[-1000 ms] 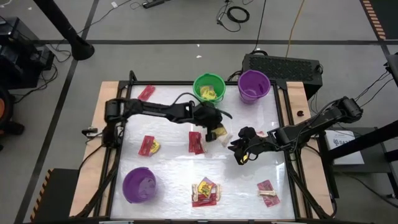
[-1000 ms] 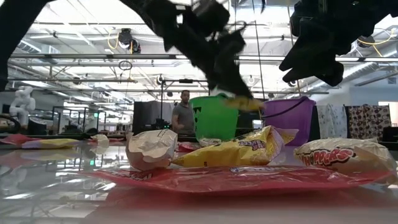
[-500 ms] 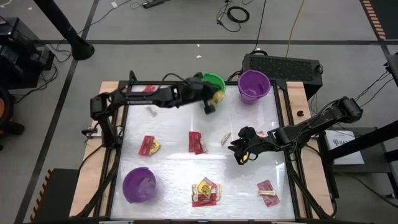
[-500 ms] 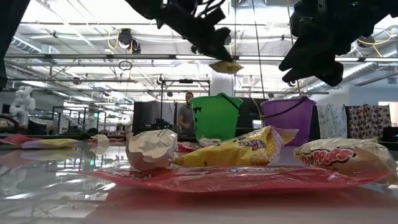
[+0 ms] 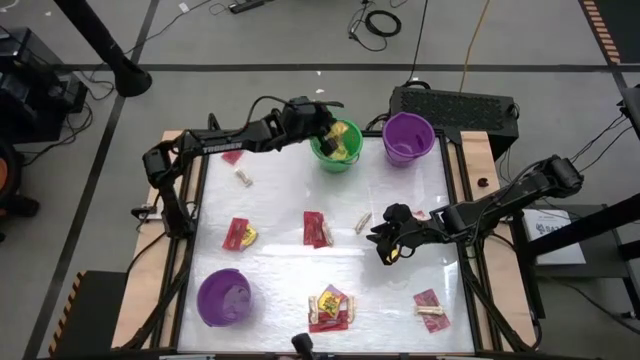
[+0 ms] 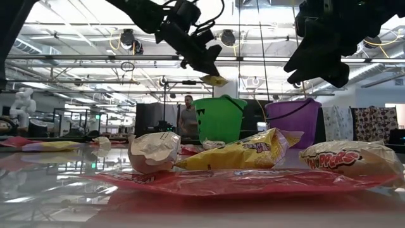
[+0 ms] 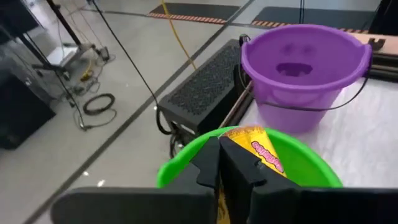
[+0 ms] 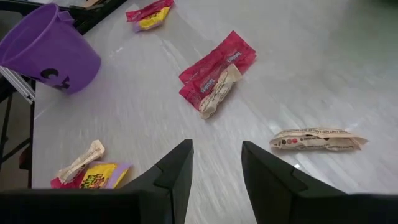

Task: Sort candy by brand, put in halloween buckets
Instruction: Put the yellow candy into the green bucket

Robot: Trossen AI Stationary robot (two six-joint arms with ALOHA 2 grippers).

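Held over the bright green round plastic bucket (image 5: 337,146), in the upper middle of the high view: a small yellow wrapped candy packet (image 7: 261,151). Pinched by the left gripper (image 7: 219,167), fingers together on one end of the packet. Long axis of the packet slanted, free end pointing away from the fingers and down toward the open mouth of the bucket. Glossy yellow wrapper, with red print on it, a little crumpled. Just behind, in the left wrist view, a purple round plastic bucket (image 7: 303,73) with a face printed on its wall. In the right middle of the high view, the right gripper (image 5: 385,240), hanging above the white table (image 5: 280,270), fingers apart, nothing between them.
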